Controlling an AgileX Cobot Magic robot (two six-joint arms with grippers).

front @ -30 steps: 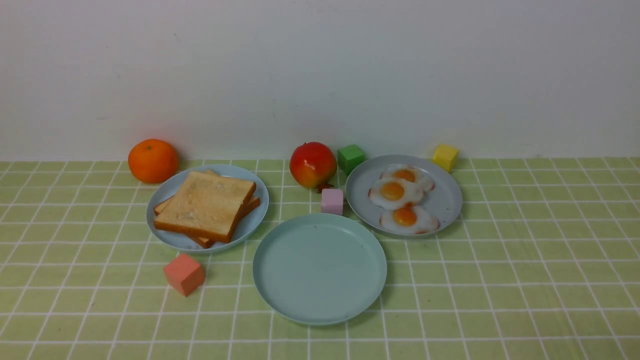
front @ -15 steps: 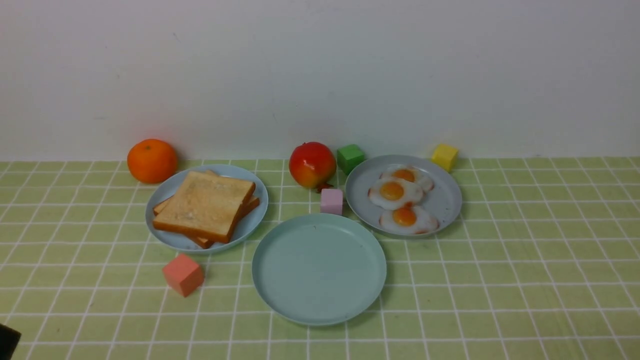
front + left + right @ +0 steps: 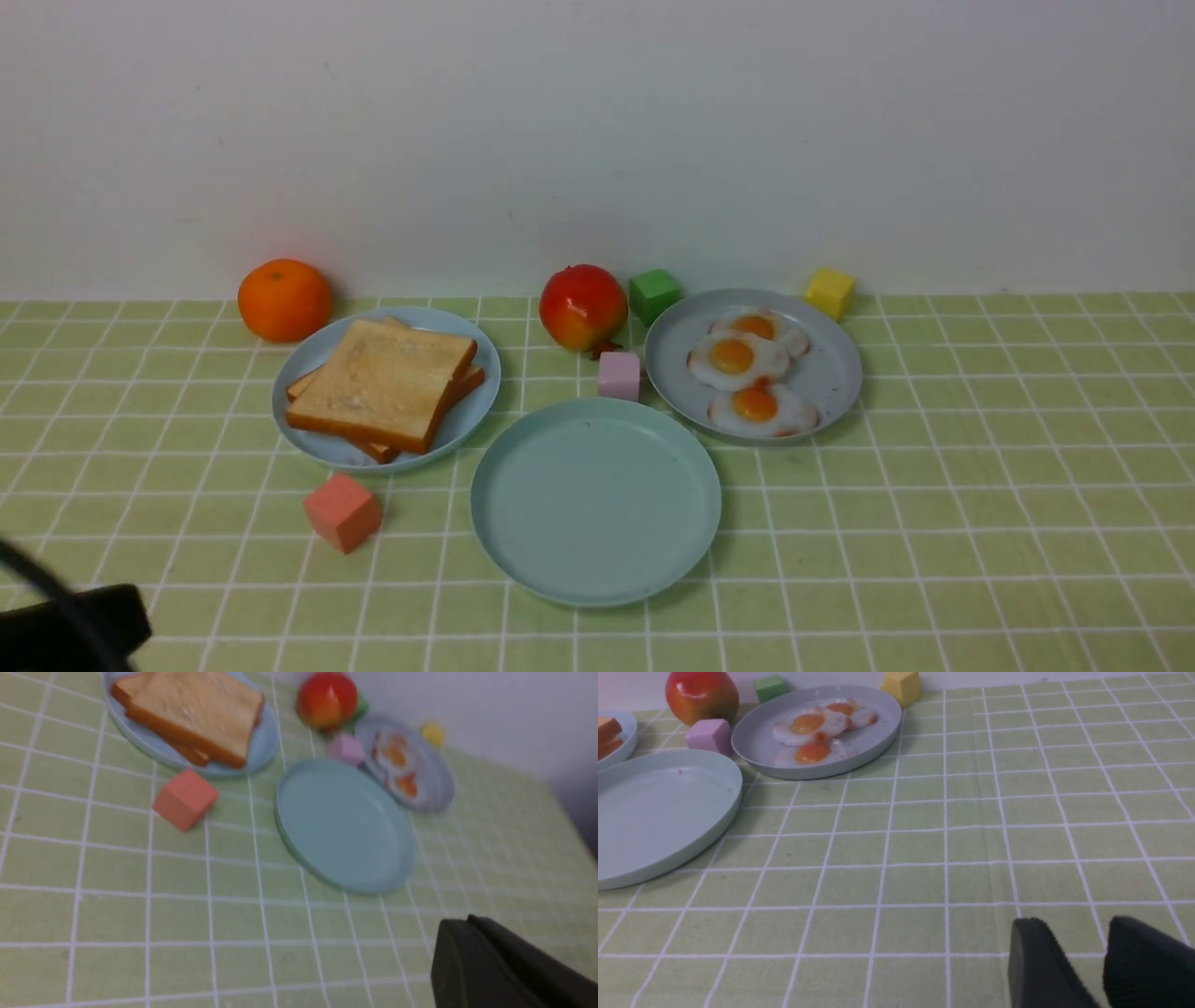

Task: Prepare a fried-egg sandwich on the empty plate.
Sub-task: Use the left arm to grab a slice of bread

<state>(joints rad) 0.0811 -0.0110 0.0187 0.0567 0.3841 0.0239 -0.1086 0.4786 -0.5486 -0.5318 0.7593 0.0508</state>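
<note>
The left gripper [image 3: 70, 621] is a dark shape at the near left corner of the desk [image 3: 980, 523], blurred and cropped, its fingers together. An orange [image 3: 285, 300] sits by the far edge, just beside a light-blue plate [image 3: 487, 387] that carries 2 stacked toast slices [image 3: 383, 381]. A salmon cube [image 3: 343, 511] lies near that plate, toward the near edge. The empty plate [image 3: 596, 504] (mint-teal, with nothing on it) is at the middle of the desk. Behind it stand a lilac cube [image 3: 620, 375], a red fruit [image 3: 583, 306] and a green cube [image 3: 654, 295]. Next comes a grey plate [image 3: 831, 373] holding 3 eggs, the fried egg [image 3: 761, 409] nearest the near edge among them. A yellow cube [image 3: 830, 292] sits at its far side. The right gripper [image 3: 1078, 926] shows only in its own wrist view, low over bare squares, well apart from the grey plate, fingers slightly apart and holding nothing.
</note>
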